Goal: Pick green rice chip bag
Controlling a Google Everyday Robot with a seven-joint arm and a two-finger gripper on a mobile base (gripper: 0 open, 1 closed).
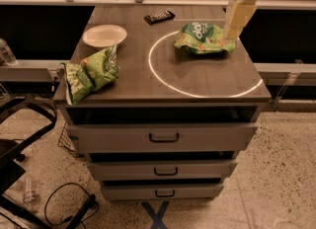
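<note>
The green rice chip bag (pixel 202 38), glossy green with white lettering and orange chip pictures, lies flat on the far right part of the cabinet top (pixel 168 77), inside a ring of white light. My gripper (pixel 231 34) hangs from the white arm at the top right. Its pale yellow tip is right at the bag's right edge, well above the surface. Whether it touches the bag I cannot tell.
A lime-green bag (pixel 91 72) lies at the cabinet's left edge, with a white plate (pixel 104 35) behind it. A dark snack bar (pixel 159 17) lies at the back centre. Three drawers (pixel 164 136) stand slightly open below. A black chair (pixel 19 139) and cables are on the floor at left.
</note>
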